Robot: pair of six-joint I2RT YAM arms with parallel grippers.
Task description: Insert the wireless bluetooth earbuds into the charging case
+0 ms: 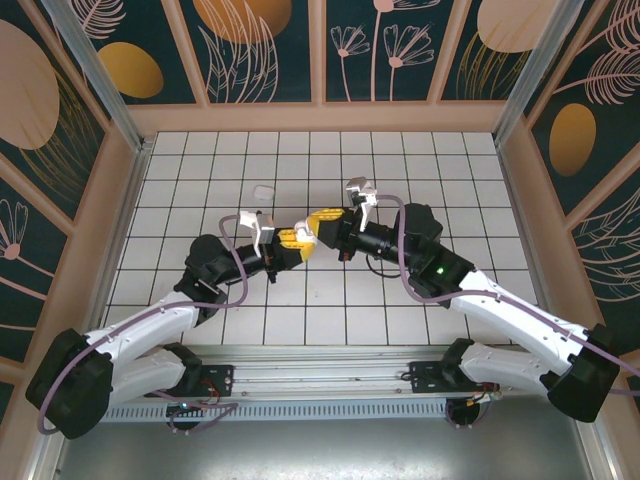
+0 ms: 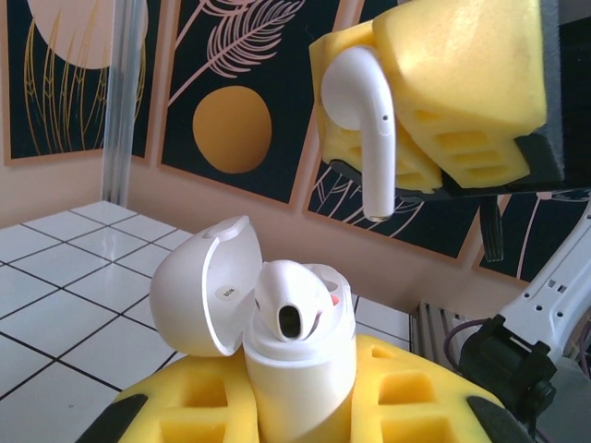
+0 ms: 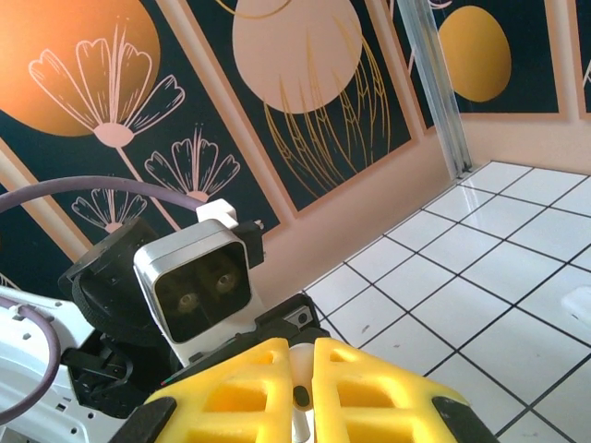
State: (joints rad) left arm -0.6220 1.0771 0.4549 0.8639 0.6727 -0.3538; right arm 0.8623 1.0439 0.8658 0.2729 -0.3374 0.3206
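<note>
Wireless bluetooth earbuds: one (image 2: 288,305) already sits in the open charging case (image 2: 300,378), which the clenched left jaws hold upright. The other (image 2: 367,120) hangs stem-down, long axis vertical, pinched in the right jaws, above and right of the case, not touching it.

The worktop (image 1: 450,170) is white tile with dark grout lines. Dark panels (image 1: 265,45) painted with orange discs and pale flowers stand around it.

White tiled floor (image 1: 450,170) enclosed by dark floral wall panels (image 1: 260,50).
</note>
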